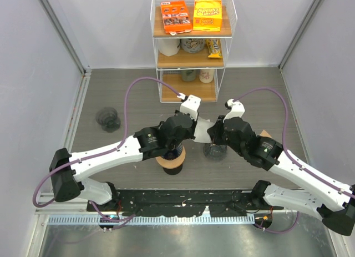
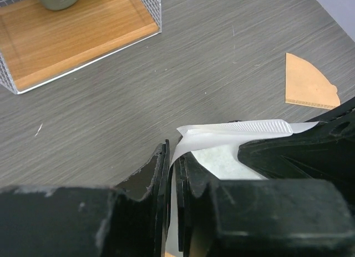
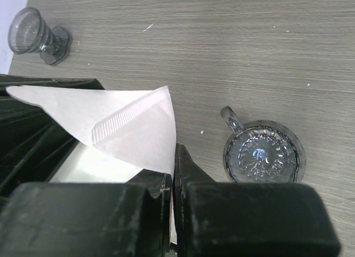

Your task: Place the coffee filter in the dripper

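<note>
The filter [image 3: 133,129] hangs off the table [image 3: 249,46] between the two arms, near the dripper [image 3: 263,157] and not yet in it. The right gripper [image 3: 172,176] is clenched on one corner. The left gripper [image 2: 172,157] has the opposite edge in the narrow slot between its fingers, and looks pinched on the paper.

The filter is thin paper: almost weightless, limp, and likely to crease or tear if the arms pull apart. Its crimped seam is probably the stiffest place to hold, and a grip there leaves the mouth free to open. The dripper has a wooden collar and may slide or tip if bumped.

The table around the dripper is bare but for a glass mug. A brown filter [image 2: 308,82] lies apart from it, and the rack [image 2: 83,40] stands further back. The tight spot is the arms themselves, crowded together over the dripper.
</note>
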Tool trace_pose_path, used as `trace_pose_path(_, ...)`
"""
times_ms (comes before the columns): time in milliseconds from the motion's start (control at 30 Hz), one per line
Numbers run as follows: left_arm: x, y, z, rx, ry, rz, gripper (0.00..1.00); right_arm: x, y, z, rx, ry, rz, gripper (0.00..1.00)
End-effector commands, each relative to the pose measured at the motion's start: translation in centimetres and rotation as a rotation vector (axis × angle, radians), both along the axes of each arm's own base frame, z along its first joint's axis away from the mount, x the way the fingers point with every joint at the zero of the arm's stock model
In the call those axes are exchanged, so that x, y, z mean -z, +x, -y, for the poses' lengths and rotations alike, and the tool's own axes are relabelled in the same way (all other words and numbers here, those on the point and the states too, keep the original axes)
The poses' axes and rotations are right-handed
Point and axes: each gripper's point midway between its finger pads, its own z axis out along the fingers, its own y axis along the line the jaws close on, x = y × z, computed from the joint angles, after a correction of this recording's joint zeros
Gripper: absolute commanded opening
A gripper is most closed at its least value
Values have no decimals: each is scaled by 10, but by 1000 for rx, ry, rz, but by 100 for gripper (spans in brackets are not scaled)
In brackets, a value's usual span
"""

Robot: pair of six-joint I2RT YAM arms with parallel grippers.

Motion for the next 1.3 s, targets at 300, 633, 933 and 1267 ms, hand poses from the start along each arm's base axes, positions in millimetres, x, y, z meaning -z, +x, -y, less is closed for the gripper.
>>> trace_pose_path(300, -25, 11, -32, -115, 20, 84, 10, -8, 1, 22, 86, -39, 4, 5)
trace_pose_path(633, -26, 6, -24, -70, 2, 65, 9, -16, -5, 2, -53, -9, 45, 5)
trace_pose_path(933, -28, 2, -22, -48, -13, 55, 0, -22, -9, -18, -146, 21, 41, 24)
trace_pose_path(1267, -31, -4, -22, -23, -43, 37, 0, -60, -6, -1, -55, 118, 130, 71)
